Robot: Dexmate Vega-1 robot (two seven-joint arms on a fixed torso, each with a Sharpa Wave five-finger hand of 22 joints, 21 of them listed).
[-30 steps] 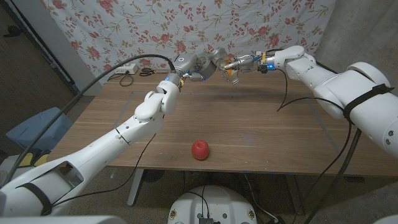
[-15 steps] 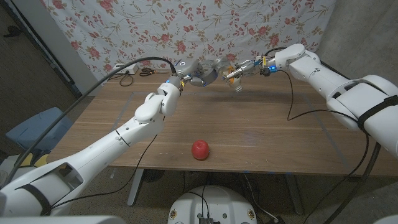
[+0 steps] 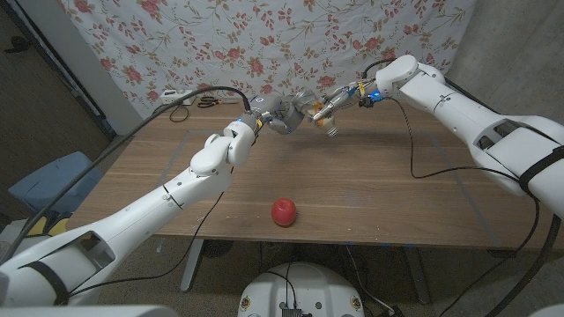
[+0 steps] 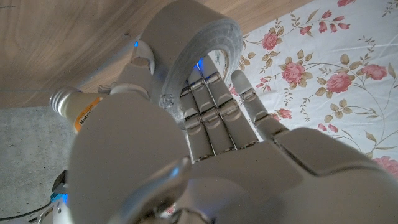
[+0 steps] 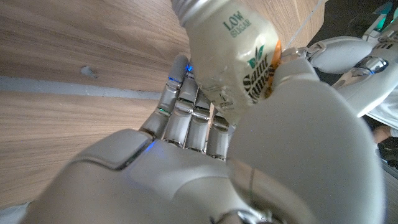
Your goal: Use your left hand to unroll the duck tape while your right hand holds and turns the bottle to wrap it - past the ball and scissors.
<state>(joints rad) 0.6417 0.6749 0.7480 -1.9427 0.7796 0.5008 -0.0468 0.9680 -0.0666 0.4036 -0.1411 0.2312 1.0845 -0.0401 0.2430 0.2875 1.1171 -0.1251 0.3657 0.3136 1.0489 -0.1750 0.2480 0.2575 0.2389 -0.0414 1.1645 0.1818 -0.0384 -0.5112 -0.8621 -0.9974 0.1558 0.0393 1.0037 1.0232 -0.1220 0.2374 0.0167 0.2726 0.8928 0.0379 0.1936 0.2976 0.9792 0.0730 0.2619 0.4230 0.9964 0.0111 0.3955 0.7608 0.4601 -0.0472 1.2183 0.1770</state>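
Bottle (image 5: 233,59) in right hand (image 3: 339,99), duck tape (image 4: 196,53) in left hand (image 3: 278,114), above table's far edge (image 3: 291,126).

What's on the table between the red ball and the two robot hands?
Nothing but bare wood. In the head view, the red ball sits near the front of the table, and that stretch up to the left hand and right hand holds no objects.

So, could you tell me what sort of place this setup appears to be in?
Probably a makeshift robotics test room: a flowered cloth backdrop hung behind a plain wooden table, a bare concrete wall at the side, and a white power strip with loose cables.
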